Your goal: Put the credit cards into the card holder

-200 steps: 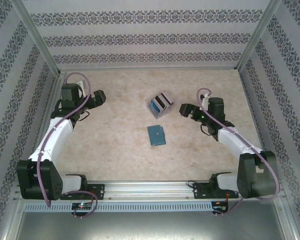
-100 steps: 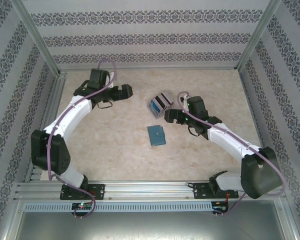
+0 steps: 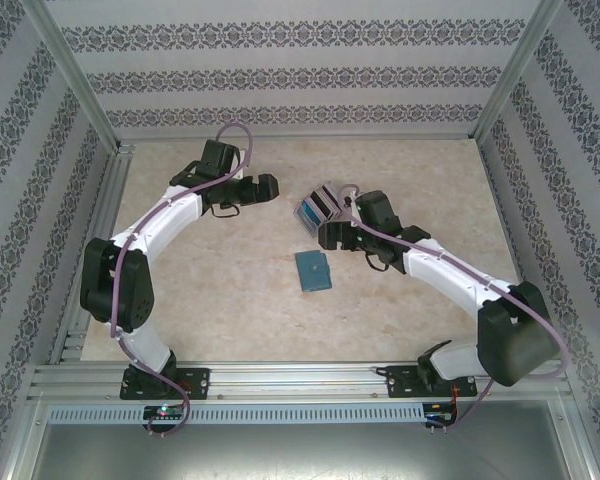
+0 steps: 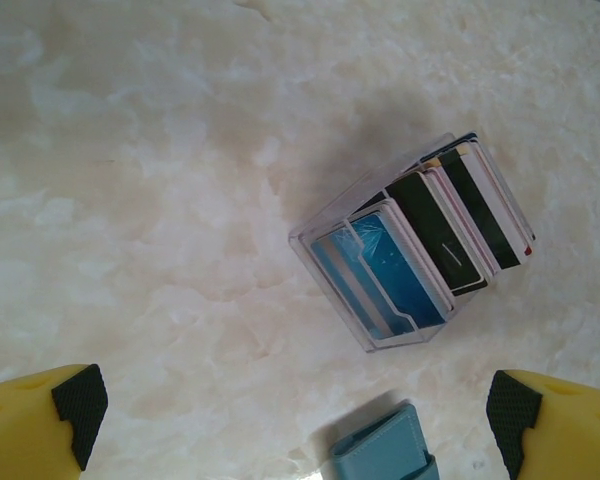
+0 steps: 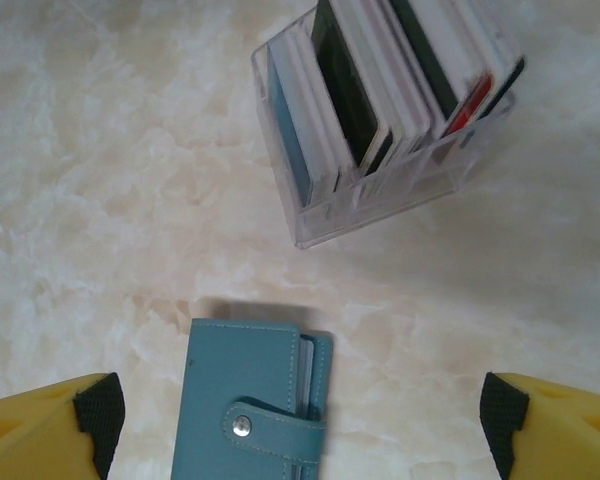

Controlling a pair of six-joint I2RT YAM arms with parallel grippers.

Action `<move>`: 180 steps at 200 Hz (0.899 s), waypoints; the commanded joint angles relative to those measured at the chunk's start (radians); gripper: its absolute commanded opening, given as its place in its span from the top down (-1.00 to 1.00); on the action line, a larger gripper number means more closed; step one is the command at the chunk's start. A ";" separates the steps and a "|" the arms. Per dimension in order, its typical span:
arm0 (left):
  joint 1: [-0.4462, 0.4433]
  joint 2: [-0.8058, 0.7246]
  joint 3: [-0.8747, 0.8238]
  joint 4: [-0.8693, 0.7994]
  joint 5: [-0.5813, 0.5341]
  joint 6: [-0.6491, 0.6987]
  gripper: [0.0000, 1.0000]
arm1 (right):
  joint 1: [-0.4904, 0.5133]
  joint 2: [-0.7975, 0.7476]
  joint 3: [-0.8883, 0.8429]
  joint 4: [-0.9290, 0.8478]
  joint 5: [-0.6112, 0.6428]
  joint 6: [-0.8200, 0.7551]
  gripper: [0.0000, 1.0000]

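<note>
Nearest, a snapped-shut teal leather card holder (image 3: 313, 270) is seen on the marbled counter (image 3: 220, 290) near the spread, empty right hand (image 3: 330, 236); beyond, mixed-colour plastic credit cards (image 5: 350, 90) are yet to be taken from a clear plastic box (image 5: 400, 205), the left hand (image 3: 268, 187) likewise spread.

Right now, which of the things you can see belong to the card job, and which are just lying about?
For the job:
- cards, standing on edge
- teal card holder, snapped shut, lying flat

Just there:
- clear box that the cards stand in
- table
- patterned walls
</note>
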 commanded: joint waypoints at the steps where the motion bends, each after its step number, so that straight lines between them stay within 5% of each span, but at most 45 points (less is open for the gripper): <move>1: -0.009 -0.033 -0.077 0.059 -0.008 -0.057 -0.99 | 0.032 0.027 0.056 -0.042 0.022 -0.022 -0.78; 75: -0.020 -0.042 -0.162 0.076 0.038 -0.080 -0.99 | 0.060 0.212 0.225 -0.191 0.012 0.002 -0.36; 115: -0.025 -0.071 -0.209 0.085 0.051 -0.086 -0.99 | 0.099 0.297 0.277 -0.279 0.005 -0.016 0.08; 180: -0.026 -0.069 -0.229 0.065 0.053 -0.066 -0.99 | 0.168 0.395 0.346 -0.423 0.054 -0.021 0.18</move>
